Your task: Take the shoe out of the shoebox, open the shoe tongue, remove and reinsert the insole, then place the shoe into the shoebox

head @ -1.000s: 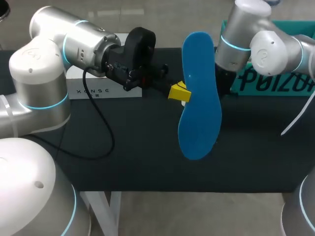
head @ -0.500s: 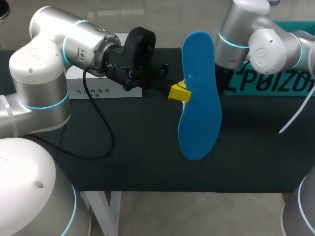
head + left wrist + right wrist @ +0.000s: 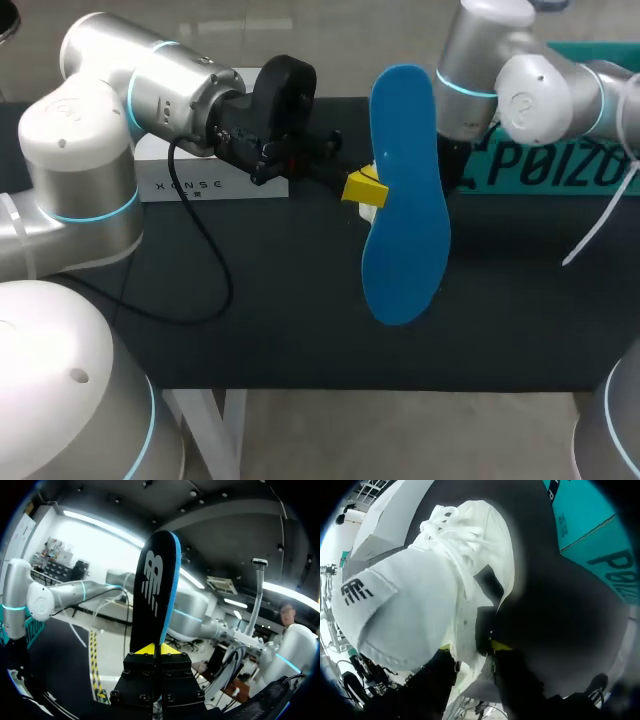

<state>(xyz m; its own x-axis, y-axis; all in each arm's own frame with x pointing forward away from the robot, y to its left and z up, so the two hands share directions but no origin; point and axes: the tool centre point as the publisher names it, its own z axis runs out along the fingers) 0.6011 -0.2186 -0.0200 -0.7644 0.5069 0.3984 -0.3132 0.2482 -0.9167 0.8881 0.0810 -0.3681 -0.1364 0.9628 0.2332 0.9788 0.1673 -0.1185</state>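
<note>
— What is the left one doing?
— The left gripper (image 3: 155,649) is pressed tight on one long edge of the insole (image 3: 156,587). The insole stands straight out ahead of the fingertips, showing its dark face and blue edge.
— And from above?
— The insole's blue underside faces up, held clear of the table (image 3: 250,330).
— The right one?
— The right gripper (image 3: 472,647) pinches the white shoe (image 3: 415,595) at the rim of its opening, one finger on each side. The laces (image 3: 447,527) lie farther ahead. Beyond the shoe are the teal shoebox (image 3: 590,535) on one side and a white box (image 3: 385,527) on the other.
</note>
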